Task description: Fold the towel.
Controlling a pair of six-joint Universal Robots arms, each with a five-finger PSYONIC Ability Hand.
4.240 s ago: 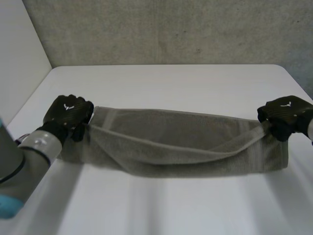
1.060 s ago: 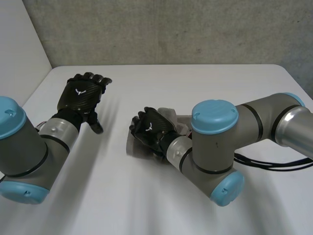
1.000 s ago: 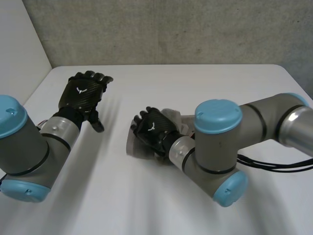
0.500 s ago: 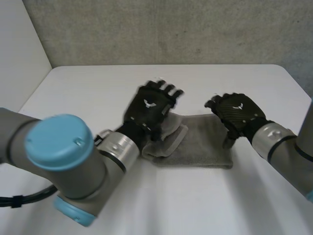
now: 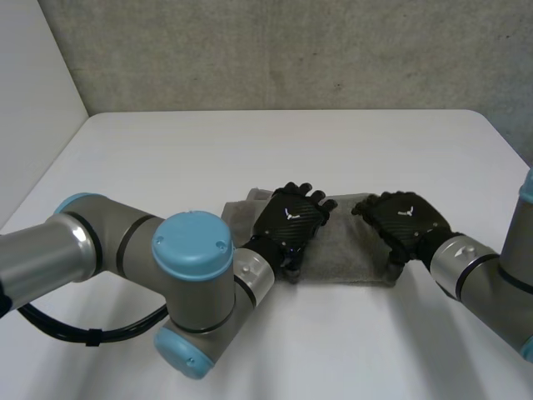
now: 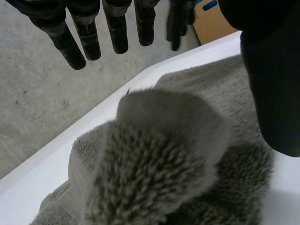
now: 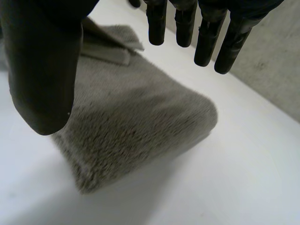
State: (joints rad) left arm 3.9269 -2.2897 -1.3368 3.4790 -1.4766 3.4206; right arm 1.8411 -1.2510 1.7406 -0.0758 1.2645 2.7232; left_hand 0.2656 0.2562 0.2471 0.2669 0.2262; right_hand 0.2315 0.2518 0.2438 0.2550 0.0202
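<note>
In the head view, the grey towel [image 5: 350,254] lies folded into a small block in the middle of the white table [image 5: 250,150]. The left hand [image 5: 291,223] lies flat over the towel's left part, and the right hand [image 5: 405,218] sits at its right end. I think both hands are there to take hold of the towel and spread it back out. In the left wrist view, the fingers [image 6: 116,28] are straight and spread, and they hold nothing. A soft bump of towel sits under the palm, so that side looks a bit lumpy. In the right wrist view, the fingers [image 7: 207,37] are straight too, with nothing in them, above the towel's neat, rounded end. The fold looks almost done, but the bump may need a fresh fold.
</note>
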